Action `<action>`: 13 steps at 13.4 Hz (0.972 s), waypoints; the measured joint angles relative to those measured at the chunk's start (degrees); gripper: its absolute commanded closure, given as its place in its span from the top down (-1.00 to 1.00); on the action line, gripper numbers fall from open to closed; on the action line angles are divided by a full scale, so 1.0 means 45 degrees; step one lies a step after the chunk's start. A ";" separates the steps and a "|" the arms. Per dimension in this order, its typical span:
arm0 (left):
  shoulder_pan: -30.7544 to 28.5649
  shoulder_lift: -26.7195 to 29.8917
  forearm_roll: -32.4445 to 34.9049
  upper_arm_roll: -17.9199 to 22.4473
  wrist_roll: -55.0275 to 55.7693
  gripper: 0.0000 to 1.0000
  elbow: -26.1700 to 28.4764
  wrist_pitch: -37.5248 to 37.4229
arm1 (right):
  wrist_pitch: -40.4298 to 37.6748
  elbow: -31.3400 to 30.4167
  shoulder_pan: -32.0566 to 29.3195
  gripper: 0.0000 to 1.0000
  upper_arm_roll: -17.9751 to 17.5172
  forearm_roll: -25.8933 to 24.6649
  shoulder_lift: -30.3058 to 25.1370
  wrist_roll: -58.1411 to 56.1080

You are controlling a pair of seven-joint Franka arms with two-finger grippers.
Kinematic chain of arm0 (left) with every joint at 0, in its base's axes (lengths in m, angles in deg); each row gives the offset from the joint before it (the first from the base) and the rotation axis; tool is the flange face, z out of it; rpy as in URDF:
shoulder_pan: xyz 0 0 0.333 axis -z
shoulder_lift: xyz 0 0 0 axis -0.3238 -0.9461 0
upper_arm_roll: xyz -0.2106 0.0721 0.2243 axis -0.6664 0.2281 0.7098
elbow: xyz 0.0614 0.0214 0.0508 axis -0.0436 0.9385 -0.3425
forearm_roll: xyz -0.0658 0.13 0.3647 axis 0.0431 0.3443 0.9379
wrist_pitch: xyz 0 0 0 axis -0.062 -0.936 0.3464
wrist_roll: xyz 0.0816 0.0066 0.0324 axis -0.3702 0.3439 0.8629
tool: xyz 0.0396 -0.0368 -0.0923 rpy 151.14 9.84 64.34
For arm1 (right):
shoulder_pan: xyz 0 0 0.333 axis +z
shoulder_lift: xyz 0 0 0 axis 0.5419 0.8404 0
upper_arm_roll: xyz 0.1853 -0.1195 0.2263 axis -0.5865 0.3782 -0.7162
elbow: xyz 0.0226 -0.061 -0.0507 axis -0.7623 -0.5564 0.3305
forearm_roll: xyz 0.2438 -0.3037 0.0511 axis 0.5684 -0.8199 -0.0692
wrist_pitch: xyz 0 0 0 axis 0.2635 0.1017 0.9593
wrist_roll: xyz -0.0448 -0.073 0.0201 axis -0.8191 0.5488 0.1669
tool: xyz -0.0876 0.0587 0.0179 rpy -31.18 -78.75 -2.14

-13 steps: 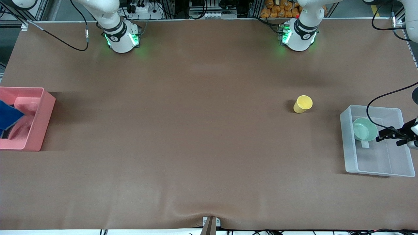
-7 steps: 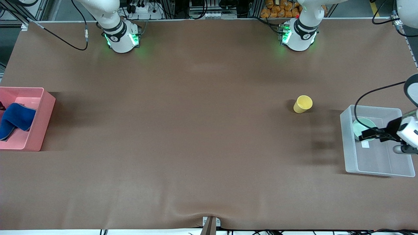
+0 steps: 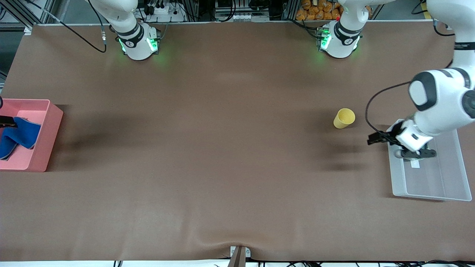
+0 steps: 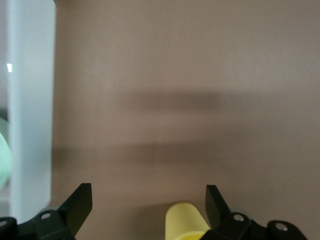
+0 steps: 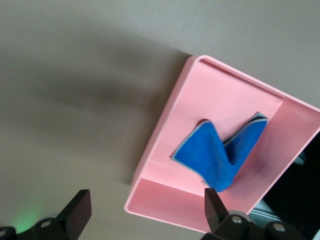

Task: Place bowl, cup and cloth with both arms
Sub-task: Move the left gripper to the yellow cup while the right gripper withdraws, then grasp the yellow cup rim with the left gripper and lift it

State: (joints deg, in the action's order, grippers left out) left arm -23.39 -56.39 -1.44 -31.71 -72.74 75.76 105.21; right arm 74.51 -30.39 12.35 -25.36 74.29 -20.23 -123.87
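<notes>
The cup is yellow. The cloth is bright blue. Its bin is pink. The table is brown.

The cloth lies in the tray at the bench's right-arm edge; the cup stands beside the bin at the left-arm edge.

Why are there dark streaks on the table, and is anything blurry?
Front view: soft, doubled shadows of the left arm fall beside the cup. Left wrist view: the same bands, blurred, between the left gripper fingers. Right wrist view: the cloth looks sharp in the pink bin.
</notes>
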 measured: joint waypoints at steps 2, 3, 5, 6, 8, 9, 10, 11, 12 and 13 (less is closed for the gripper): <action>-0.0006 0.0794 0.0200 -0.0100 0.0070 1.00 0.1202 0.0099 | -0.0442 -0.0001 0.0306 1.00 -0.0008 0.0110 -0.0167 0.0696; -0.0023 0.1144 0.0233 -0.0099 0.0070 1.00 0.1692 0.0128 | -0.0712 -0.0001 0.0489 1.00 -0.0010 0.0209 -0.0249 0.1101; -0.0032 0.1565 0.0241 -0.0174 0.0107 1.00 0.2433 0.0297 | -0.1166 -0.0006 0.0819 1.00 -0.0016 0.0563 -0.0358 0.1794; -0.0032 0.1651 0.0242 -0.0295 0.0227 0.97 0.2774 0.0555 | -0.1270 -0.0035 0.0929 1.00 -0.0017 0.0733 -0.0377 0.2062; -0.0029 0.1716 0.0258 -0.0595 0.0499 0.85 0.3576 0.1336 | -0.1319 -0.0318 0.1114 1.00 -0.0016 0.0969 -0.0525 0.2659; -0.0028 0.1722 0.0259 -0.0670 0.0551 0.73 0.3945 0.1739 | -0.1324 -0.0531 0.1234 1.00 -0.0019 0.0992 -0.0670 0.3036; -0.0028 0.1725 0.0259 -0.0707 0.0565 0.62 0.4249 0.2056 | -0.1332 -0.0746 0.1384 1.00 -0.0021 0.1014 -0.0841 0.3419; -0.0028 0.1729 0.0261 -0.0723 0.0566 0.54 0.4543 0.2403 | -0.1335 -0.0973 0.1554 1.00 -0.0023 0.1083 -0.1031 0.3818; -0.0029 0.1729 0.0272 -0.0724 0.0566 0.26 0.4841 0.2807 | -0.1340 -0.1168 0.1716 1.00 -0.0025 0.1231 -0.1212 0.4205; -0.0031 0.1729 0.0273 -0.0724 0.0567 -0.13 0.5152 0.3213 | -0.1358 -0.1361 0.1839 1.00 -0.0026 0.1427 -0.1378 0.4540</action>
State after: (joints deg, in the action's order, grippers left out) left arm -23.53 -48.61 -0.21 -34.97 -70.19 98.95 119.67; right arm 68.40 -36.51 20.62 -25.48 80.72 -26.43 -103.44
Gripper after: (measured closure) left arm 0.189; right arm 0.000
